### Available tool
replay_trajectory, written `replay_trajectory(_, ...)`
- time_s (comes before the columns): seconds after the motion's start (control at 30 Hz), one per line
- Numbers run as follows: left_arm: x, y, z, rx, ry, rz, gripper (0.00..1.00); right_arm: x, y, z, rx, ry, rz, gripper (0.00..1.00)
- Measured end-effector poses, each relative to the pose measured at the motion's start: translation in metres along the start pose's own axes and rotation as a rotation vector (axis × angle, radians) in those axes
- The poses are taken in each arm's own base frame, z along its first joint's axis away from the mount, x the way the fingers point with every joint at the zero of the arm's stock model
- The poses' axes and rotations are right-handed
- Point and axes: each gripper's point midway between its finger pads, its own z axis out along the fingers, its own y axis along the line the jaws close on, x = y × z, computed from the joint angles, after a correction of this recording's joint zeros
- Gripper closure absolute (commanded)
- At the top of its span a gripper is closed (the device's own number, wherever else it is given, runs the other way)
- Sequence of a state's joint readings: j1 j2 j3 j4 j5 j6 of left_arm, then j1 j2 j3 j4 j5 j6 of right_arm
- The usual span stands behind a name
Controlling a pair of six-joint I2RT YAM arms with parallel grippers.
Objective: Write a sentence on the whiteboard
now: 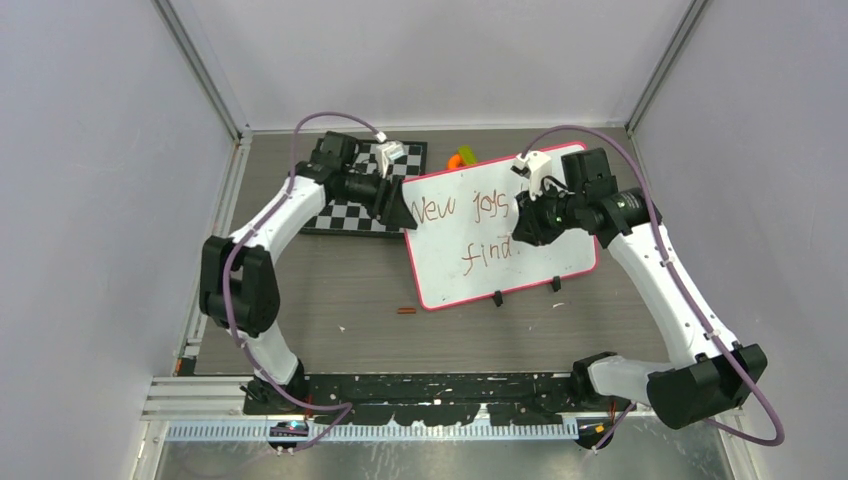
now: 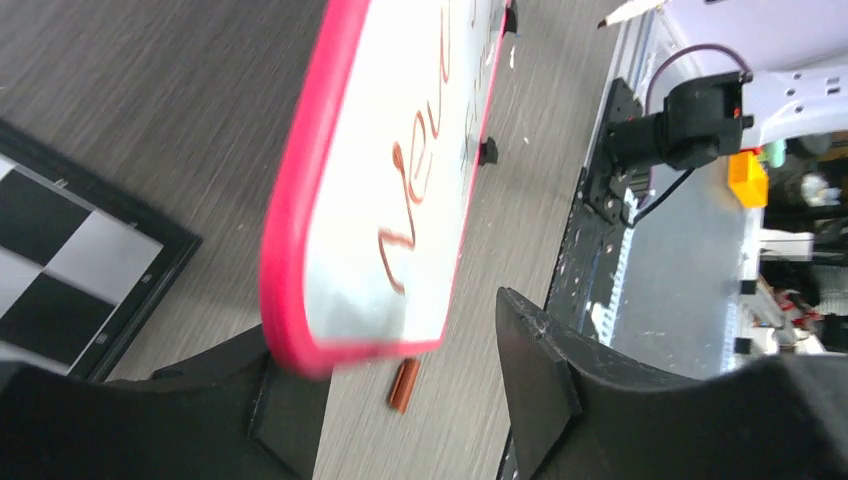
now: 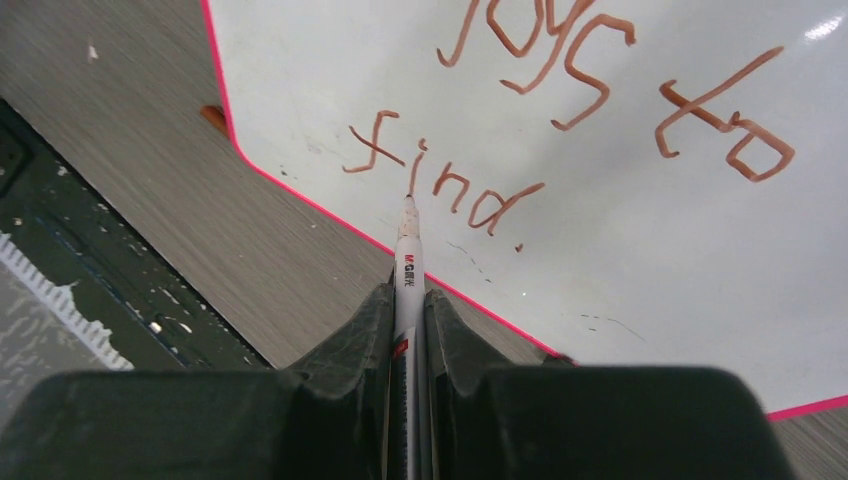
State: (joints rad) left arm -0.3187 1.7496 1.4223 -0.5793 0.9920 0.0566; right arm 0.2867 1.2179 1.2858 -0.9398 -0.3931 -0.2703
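Observation:
The whiteboard (image 1: 545, 265) with its red-pink rim lies at mid-table, turned at an angle. The sentence (image 1: 433, 209) reads "New joys to find." in two reddish-brown lines. My right gripper (image 1: 525, 225) is shut on a white marker (image 3: 408, 255); in the right wrist view (image 3: 408, 300) its tip is at the "i" of "find" in the sentence (image 3: 585, 80) on the whiteboard (image 3: 650, 250). My left gripper (image 1: 403, 212) is open at the board's upper left corner. In the left wrist view (image 2: 400, 370) the jaws stand wide apart, with the whiteboard's (image 2: 350, 290) corner over the left finger.
A black-and-white checkerboard (image 1: 345, 205) lies behind the left gripper and also shows in the left wrist view (image 2: 60, 280). A small brown cap (image 1: 405, 311) lies on the table left of the board. Orange and green objects (image 1: 462, 157) sit at the back. Two black clips (image 1: 497, 298) are on the board's near edge.

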Motion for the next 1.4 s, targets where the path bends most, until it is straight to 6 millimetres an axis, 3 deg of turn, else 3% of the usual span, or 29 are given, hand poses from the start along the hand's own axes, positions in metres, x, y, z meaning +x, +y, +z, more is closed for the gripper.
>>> replay_trajectory(0.07, -0.001, -0.003, -0.014, -0.019, -0.007, 0.024, 0.4, -0.007, 0.005, -0.003, -0.024, -0.02, 0.007, 1.0)
replay_trajectory(0.23, 0.006, -0.006, -0.075, -0.115, -0.053, 0.093, 0.41, -0.014, 0.015, -0.007, -0.064, -0.041, 0.041, 1.0)
replay_trajectory(0.3, 0.02, -0.005, -0.096, -0.156, -0.052, 0.112, 0.41, -0.015, 0.017, -0.007, -0.072, -0.044, 0.061, 1.0)
replay_trajectory(0.4, 0.05, -0.005, -0.106, -0.19, -0.004, 0.143, 0.41, -0.018, 0.019, -0.007, -0.083, -0.058, 0.091, 1.0)
replay_trajectory(0.5, 0.089, -0.009, -0.096, -0.179, 0.089, 0.173, 0.41, -0.021, 0.023, -0.006, -0.102, -0.069, 0.119, 1.0)
replay_trajectory(0.7, 0.186, -0.023, -0.061, -0.134, 0.349, 0.33, 0.41, -0.025, 0.032, -0.003, -0.154, -0.087, 0.167, 1.0)
replay_trajectory(0.77, 0.205, -0.027, -0.054, -0.119, 0.407, 0.384, 0.42, -0.023, 0.033, -0.002, -0.158, -0.08, 0.181, 1.0)
replay_trajectory(1.4, 0.227, 0.006, 0.02, -0.065, 0.575, 0.723, 0.43, -0.02, 0.029, 0.006, -0.163, -0.055, 0.213, 1.0)
